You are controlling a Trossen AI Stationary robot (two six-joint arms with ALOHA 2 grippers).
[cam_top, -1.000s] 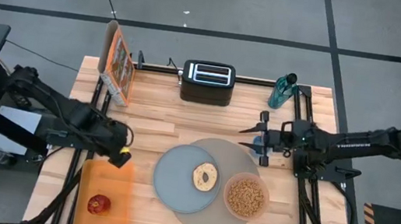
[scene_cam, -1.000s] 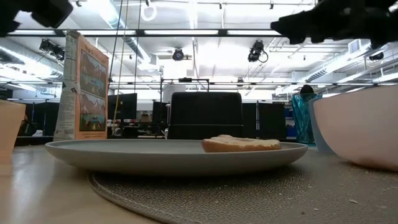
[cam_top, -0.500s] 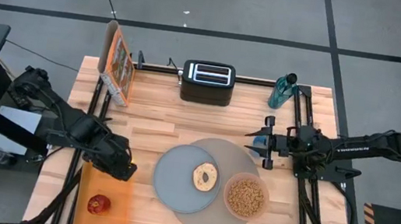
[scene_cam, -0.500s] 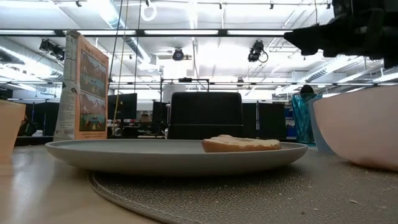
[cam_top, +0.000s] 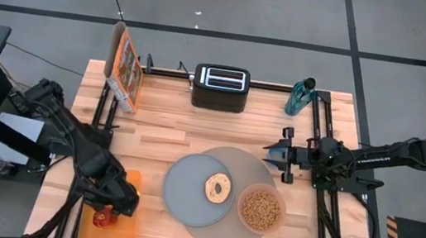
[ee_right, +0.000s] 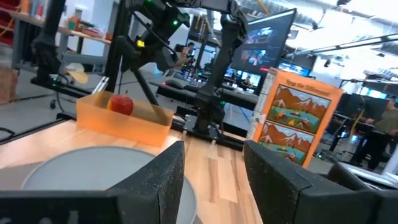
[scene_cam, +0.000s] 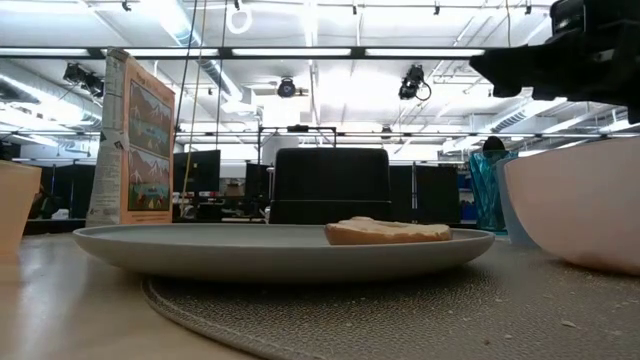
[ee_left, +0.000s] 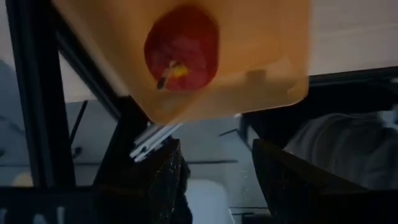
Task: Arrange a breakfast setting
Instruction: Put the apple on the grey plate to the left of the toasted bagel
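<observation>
One apple [ee_left: 181,48] in orange tray [cam_top: 128,222] under wide left pincer [ee_left: 214,171]; bowl [cam_top: 261,209] w/ cereal; right pincer [ee_right: 211,165] wide.

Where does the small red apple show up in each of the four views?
High view: apple near the table's front left corner, partly covered by the left gripper.
Low view: not in it.
Left wrist view: apple seen from above, beyond the fingers.
Right wrist view: apple far across the table.
Shared landmark: the orange tray under it.
</observation>
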